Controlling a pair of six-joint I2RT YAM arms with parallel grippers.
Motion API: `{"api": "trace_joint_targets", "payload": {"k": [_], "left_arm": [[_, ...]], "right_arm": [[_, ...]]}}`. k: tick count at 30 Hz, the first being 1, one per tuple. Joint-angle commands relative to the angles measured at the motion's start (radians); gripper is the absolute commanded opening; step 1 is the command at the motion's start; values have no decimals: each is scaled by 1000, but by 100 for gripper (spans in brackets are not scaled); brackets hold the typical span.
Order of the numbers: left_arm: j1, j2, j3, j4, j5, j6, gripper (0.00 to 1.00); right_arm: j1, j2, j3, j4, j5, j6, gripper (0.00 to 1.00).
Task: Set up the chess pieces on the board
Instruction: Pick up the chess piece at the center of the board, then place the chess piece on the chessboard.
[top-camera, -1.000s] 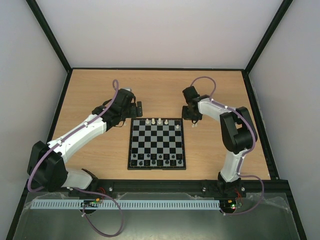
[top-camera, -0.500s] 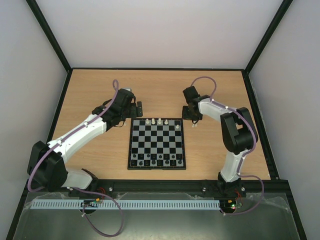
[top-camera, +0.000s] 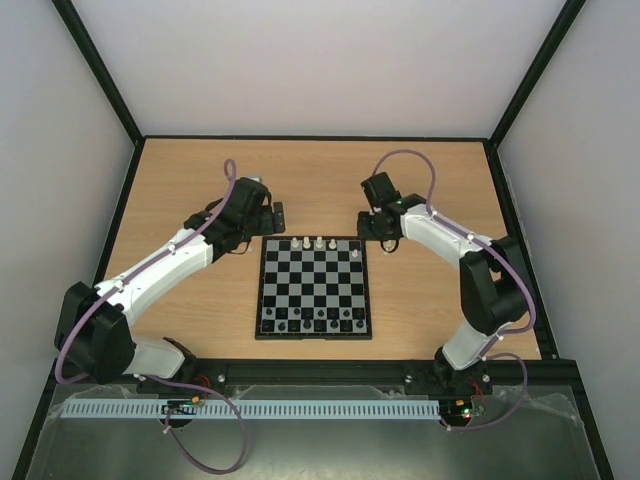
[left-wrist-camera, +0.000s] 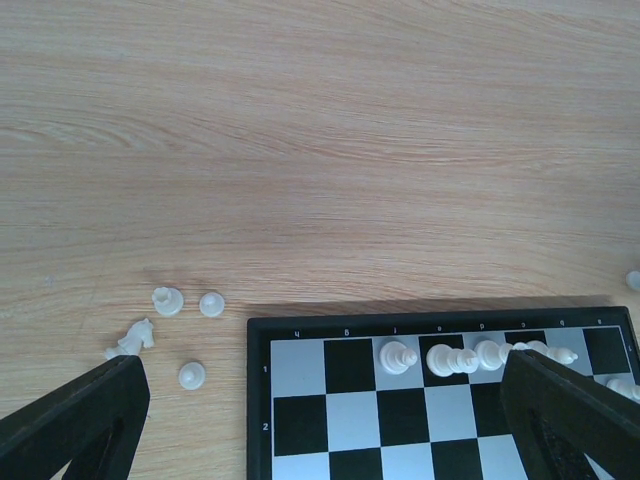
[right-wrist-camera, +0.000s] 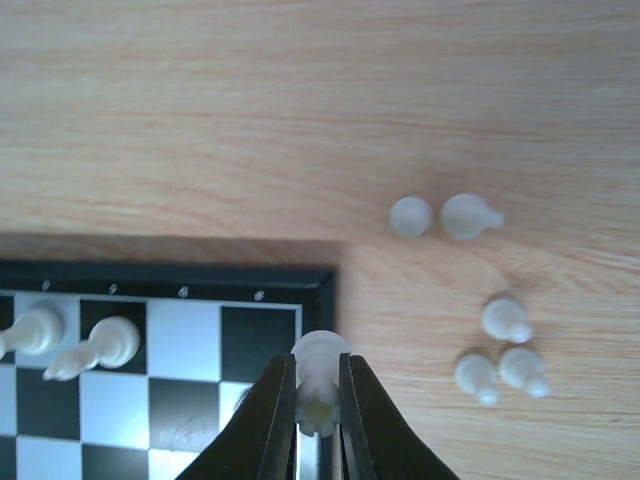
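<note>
The wooden table (top-camera: 320, 180) fills the middle of the overhead view, with the board (top-camera: 314, 287) lying flat at its centre. The left arm (top-camera: 170, 262) reaches in from the lower left and the right arm (top-camera: 450, 235) from the lower right. Each ends just beyond one of the board's upper corners.

Overhead, the left gripper (top-camera: 278, 215) is only a dark shape off the upper left corner. Its own camera shows its two fingers (left-wrist-camera: 90, 420) set wide apart in the bottom corners of the frame, with nothing between them.

The right gripper (top-camera: 385, 243) sits by the upper right corner. From above I cannot tell its state. Its wrist camera shows the fingers closed on a white piece (right-wrist-camera: 320, 365) at bottom centre, over the board's right edge. Whether that piece touches the board cannot be told.

The overhead view alone shows the black pieces (top-camera: 300, 315) along the board's lower rows. It also shows a few white chess pieces (top-camera: 319, 241) along the top row, too small there to name.

The left wrist view shows those top-row pieces lined up on row 1 at lower right. It also shows four loose ones (left-wrist-camera: 167, 299) on the wood at lower left, just beside the board's corner.

The right wrist view shows five more loose pieces (right-wrist-camera: 505, 318) on the wood to the right of the board, all standing upright.
</note>
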Motion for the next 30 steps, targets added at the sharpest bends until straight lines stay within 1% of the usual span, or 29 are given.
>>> {"api": "trace_joint_targets", "payload": {"k": [1, 11, 20, 25, 28, 30], "left_arm": [[3, -7, -11, -1, -20, -26, 99], [2, -10, -21, -8, -30, -38, 99], [3, -6, -25, -5, -31, -39, 100], [2, -1, -27, 0, -30, -39, 100], [3, -1, -30, 1, -30, -39, 100], [3, 0, -29, 4, -30, -37, 100]], "right_arm": [[42, 24, 29, -75, -25, -19, 9], [105, 127, 94, -93, 6, -23, 10], [112, 180, 100, -94, 31, -24, 12], [113, 184, 100, -92, 30, -24, 16], [112, 177, 99, -92, 33, -24, 21], [112, 170, 99, -90, 33, -24, 23]]}}
